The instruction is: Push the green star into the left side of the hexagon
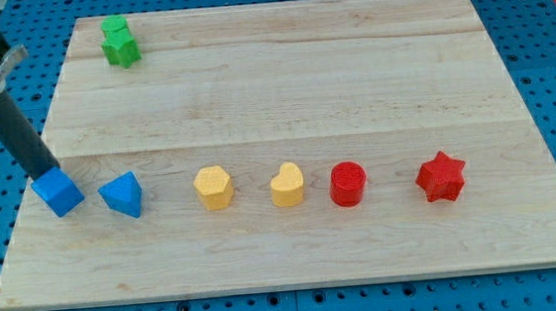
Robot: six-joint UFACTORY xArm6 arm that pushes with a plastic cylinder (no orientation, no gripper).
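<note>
Camera view: the wooden board (282,76) spreads to the right of my tip (45,175), which holds nothing and touches the top of the blue cube (58,193). Rightward in a row sit the blue triangle (122,195), yellow hexagon (213,187), yellow heart (286,185), red cylinder (348,184) and red star (441,176). The green star (121,50) lies well above my tip, touching a green cylinder (114,28).

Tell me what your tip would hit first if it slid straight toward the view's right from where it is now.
Probably the blue cube: my tip sits at its upper left edge, seemingly touching. Beyond it come the blue triangle, then the yellow hexagon.
</note>
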